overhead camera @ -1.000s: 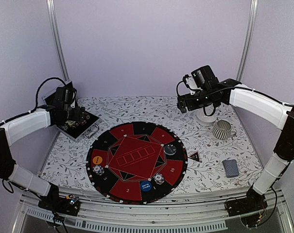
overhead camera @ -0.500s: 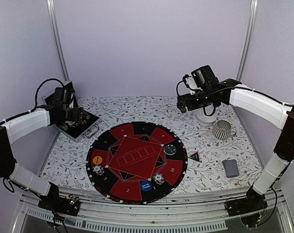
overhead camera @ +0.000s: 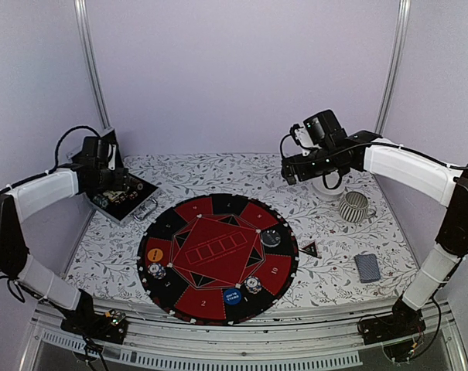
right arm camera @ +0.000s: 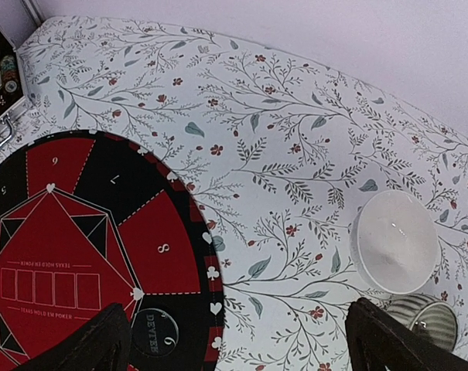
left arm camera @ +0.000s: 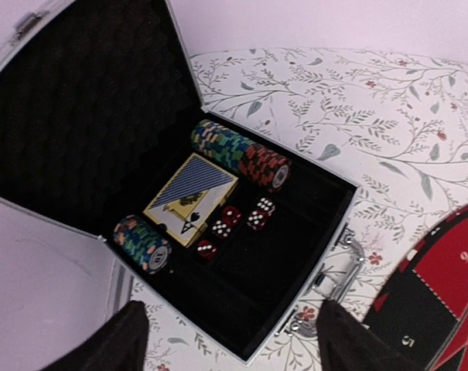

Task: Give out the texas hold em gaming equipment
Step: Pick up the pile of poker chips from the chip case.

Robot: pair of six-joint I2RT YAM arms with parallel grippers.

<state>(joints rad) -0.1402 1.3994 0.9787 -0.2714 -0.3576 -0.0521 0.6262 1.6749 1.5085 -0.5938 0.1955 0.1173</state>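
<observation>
1. Spotted poker chips [left arm camera: 237, 154] racked edge-on in the open case [left arm camera: 71, 108] at the table's far left. Second roll [left arm camera: 143, 243] at the front, card deck [left arm camera: 191, 197] and red dice [left arm camera: 234, 220] between the two.
2. Judged chips hard, light and slick-faced, likely to spill from the roll if pinched loosely. Best taken across the rims, a few at a time.
3. Judged deck apt to fan and slide. Grip by the long edges.
4. Found left gripper [left arm camera: 230, 332] hanging above the case, fingers well apart, holding and touching nothing.
5. Found right gripper [right arm camera: 241, 340] spread wide and empty above the floral cloth [right arm camera: 295, 154], between round board [right arm camera: 63, 232] and white bowl [right arm camera: 394, 241].
6. Noted orange button [overhead camera: 155, 253] and blue button [overhead camera: 232, 295] lying on the board.
</observation>
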